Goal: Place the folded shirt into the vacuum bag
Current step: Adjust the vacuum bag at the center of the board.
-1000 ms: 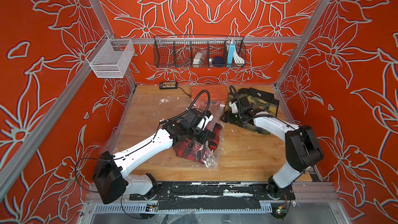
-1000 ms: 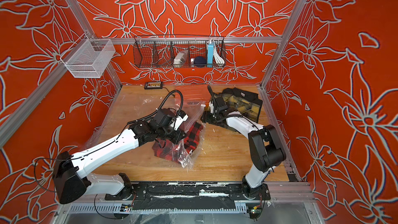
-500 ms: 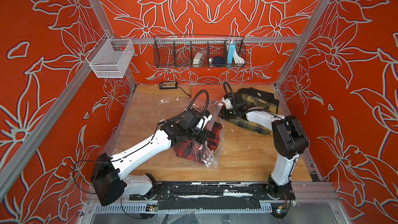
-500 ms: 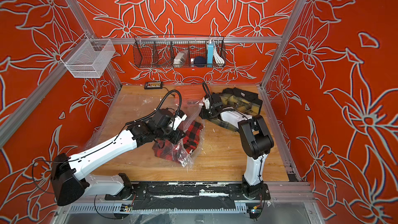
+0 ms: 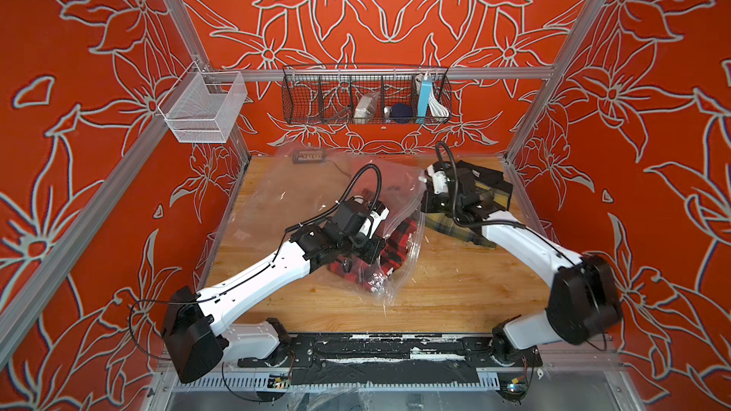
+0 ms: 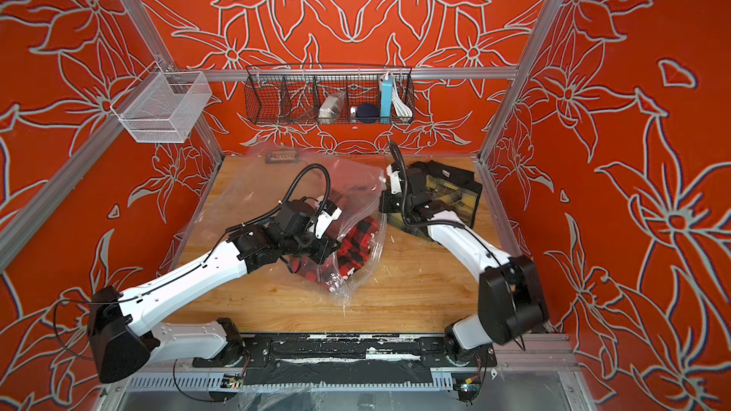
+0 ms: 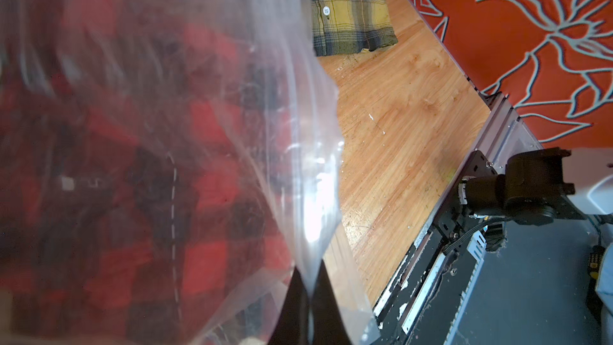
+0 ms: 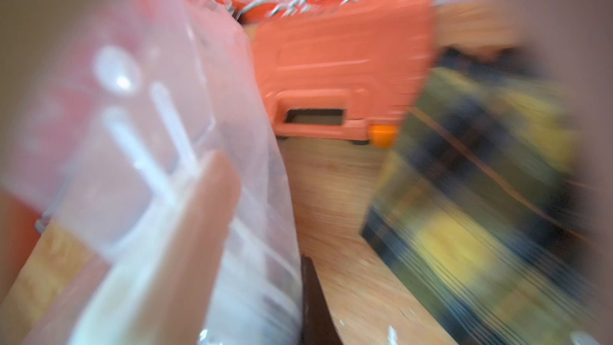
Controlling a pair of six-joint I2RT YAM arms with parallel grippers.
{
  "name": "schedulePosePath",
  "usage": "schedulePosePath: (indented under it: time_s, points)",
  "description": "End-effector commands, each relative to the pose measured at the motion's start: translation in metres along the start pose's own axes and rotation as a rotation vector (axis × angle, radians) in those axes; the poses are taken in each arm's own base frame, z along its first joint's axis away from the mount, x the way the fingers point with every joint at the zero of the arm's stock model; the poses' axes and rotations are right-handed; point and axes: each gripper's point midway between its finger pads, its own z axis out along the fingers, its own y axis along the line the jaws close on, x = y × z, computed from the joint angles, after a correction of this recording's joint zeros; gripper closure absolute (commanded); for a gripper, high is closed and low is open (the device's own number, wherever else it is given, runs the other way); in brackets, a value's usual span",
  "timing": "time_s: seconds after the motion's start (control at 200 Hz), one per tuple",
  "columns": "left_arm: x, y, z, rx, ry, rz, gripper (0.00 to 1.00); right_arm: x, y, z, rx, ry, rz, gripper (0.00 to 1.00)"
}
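Observation:
The vacuum bag [image 5: 300, 191] [image 6: 253, 191], clear and crinkly, lies across the middle of the wooden table. A red and black plaid folded shirt [image 5: 399, 239] [image 6: 356, 237] shows through the plastic [image 7: 139, 147], inside it. My left gripper [image 5: 374, 254] [image 6: 325, 249] [image 7: 310, 280] is shut, pinching a fold of the bag just above the shirt. My right gripper [image 5: 425, 197] [image 6: 383, 199] [image 8: 303, 293] is shut on the bag's raised far right corner. Its wrist view is blurred, and only one dark finger [image 8: 313, 300] shows beside the plastic.
A folded yellow-green plaid shirt [image 5: 455, 227] [image 7: 351, 18] lies under my right arm at the back right. An orange case [image 8: 331, 71] stands behind the bag. A black wire basket [image 5: 366, 100] and a white mesh basket [image 5: 201, 108] hang on the walls. A power strip [image 5: 308, 156] sits at the back edge.
My right gripper has closed at the bag's far right corner, and that arm's elbow swung in and back out to the right. The left gripper stays shut in place.

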Motion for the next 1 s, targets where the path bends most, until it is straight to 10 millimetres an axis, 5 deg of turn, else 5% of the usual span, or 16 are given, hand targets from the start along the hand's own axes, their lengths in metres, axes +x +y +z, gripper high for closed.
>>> schedulePosePath:
  time_s: [0.0,0.195,0.37,0.48,0.61,0.791,0.996]
  points:
    - [-0.012,-0.004,0.01,0.007,-0.016,0.051,0.97,0.01,-0.071,-0.027,0.209,-0.14,0.312,1.0]
    - [-0.004,0.011,0.031,-0.064,0.059,0.046,0.98,0.08,-0.12,-0.042,0.383,-0.089,0.517,1.0]
    - [-0.005,-0.005,0.026,0.026,0.026,-0.01,0.98,0.1,-0.125,-0.038,0.439,0.046,0.459,0.96]
    - [-0.008,-0.01,0.022,0.048,0.019,-0.028,0.97,0.106,-0.115,-0.05,0.427,0.166,0.392,0.58]
    - [-0.01,-0.01,0.02,0.043,0.013,-0.031,0.97,0.124,-0.106,-0.086,0.446,0.279,0.357,0.35]
    - [-0.018,-0.013,0.022,0.047,0.009,-0.025,0.96,0.133,-0.09,-0.13,0.391,0.281,0.32,0.24]
    - [-0.034,-0.019,0.022,0.06,-0.006,-0.015,0.96,0.153,-0.022,-0.101,0.1,0.359,0.401,0.33]
